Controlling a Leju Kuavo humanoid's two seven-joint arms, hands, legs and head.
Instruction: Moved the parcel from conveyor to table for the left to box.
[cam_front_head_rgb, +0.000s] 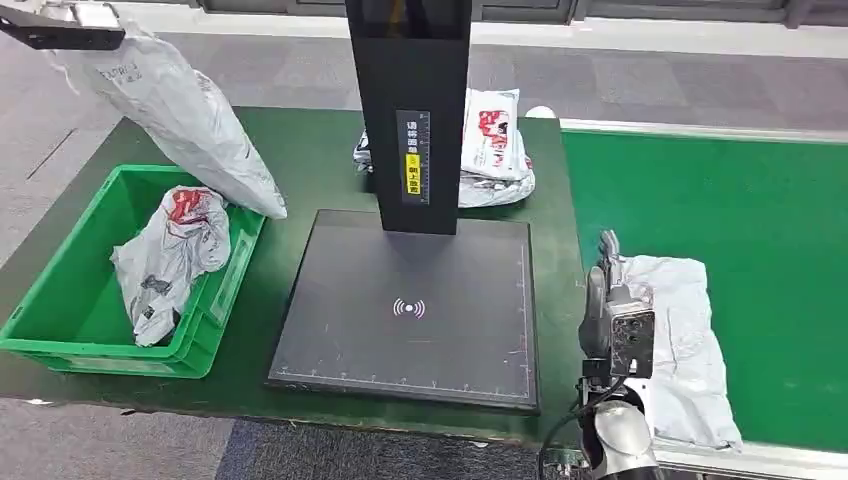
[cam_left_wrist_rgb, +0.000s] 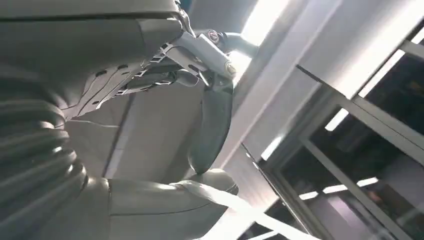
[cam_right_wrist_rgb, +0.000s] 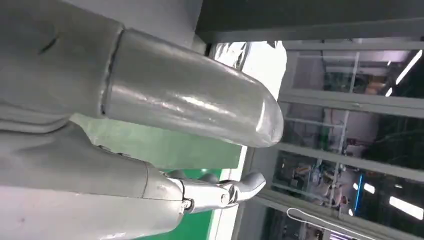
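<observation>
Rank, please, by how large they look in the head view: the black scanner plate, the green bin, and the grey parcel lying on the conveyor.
1. black scanner plate
2. green bin
3. grey parcel on the conveyor, partly hidden by the right hand, so its full size is unsure.

The right hand (cam_front_head_rgb: 607, 290) is shiny silver-grey, with a dark speckled square plate on its back and a black cable by the round silver wrist. The left hand (cam_left_wrist_rgb: 165, 125) has a ribbed grey cover, a thick thumb and darker fingers (cam_left_wrist_rgb: 212, 125)
</observation>
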